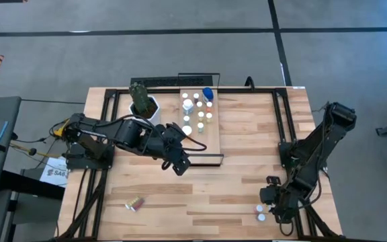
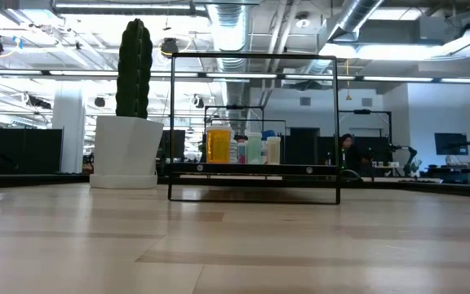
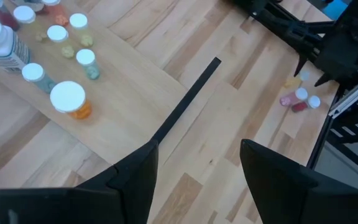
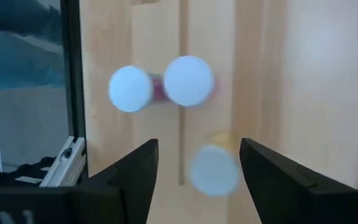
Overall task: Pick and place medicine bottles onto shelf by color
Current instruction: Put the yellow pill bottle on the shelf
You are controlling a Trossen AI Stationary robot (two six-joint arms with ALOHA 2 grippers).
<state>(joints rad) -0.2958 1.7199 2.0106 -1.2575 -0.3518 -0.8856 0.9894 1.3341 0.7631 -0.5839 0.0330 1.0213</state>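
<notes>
The shelf (image 1: 203,138), a light-wood board with a dark front lip (image 3: 185,102), lies at the table's far middle. Several white-capped medicine bottles (image 1: 197,111) and a blue one (image 1: 207,93) stand on it. My left gripper (image 3: 199,146) hovers open over the shelf's near edge (image 1: 179,165), with nothing between its fingers. My right gripper (image 1: 269,198) is open, pointing down at the table's near right. Three white-capped bottles stand below it: two reddish (image 4: 188,81), (image 4: 129,89) and one yellowish (image 4: 214,171), the last between the fingertips (image 4: 199,146). I see no touch.
A white pot with a green cactus (image 1: 143,102) stands left of the shelf. Two small bottles lie on their sides at the table's near left. Dark frame rails (image 1: 284,128) run along the table's sides. Bare wood lies between the shelf and the near edge.
</notes>
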